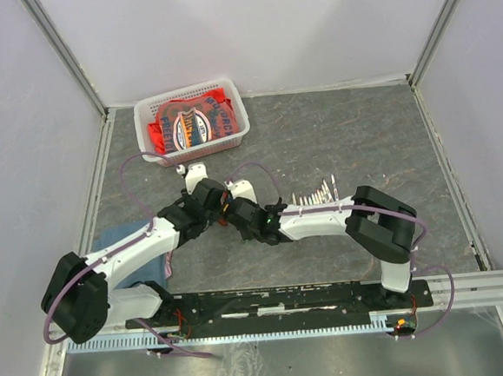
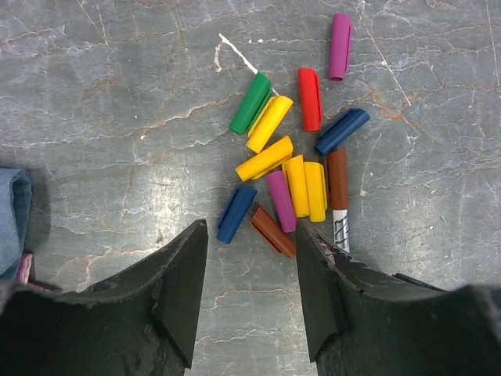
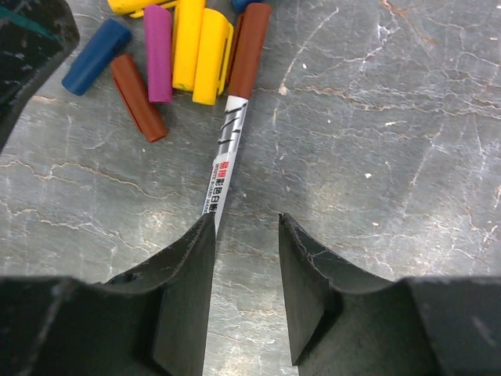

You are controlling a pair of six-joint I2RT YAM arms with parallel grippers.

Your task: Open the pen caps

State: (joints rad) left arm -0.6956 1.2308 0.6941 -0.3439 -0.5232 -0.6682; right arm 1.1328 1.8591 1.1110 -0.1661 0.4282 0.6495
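A grey marbled counter [image 1: 343, 137] carries 2 robot arms that reach in from its near edge and meet close to its middle. There, a loose cluster of pen caps [image 2: 296, 186] lies flat on the stone: 4 yellow, 2 blue, 2 purple, 1 green, 1 red and 1 brown, several of them touching.

At the cluster's right side, another brown cap [image 3: 249, 47] sits on a pen, and the pen's white barrel [image 3: 225, 157] with printed lettering runs back towards the near edge.

The left tool [image 2: 250, 235] hangs just short of the cluster with its jaws apart and nothing between them. The right tool [image 3: 246, 221] also has its jaws apart and the gap empty. The barrel ends at the edge of its left finger.

Towards the far left corner stands a white basket [image 1: 237, 119] holding a red cloth [image 1: 190, 123]. A row of white pens [image 1: 315, 196] lies just right of centre. A blue cloth [image 1: 125, 241] lies near the left edge.
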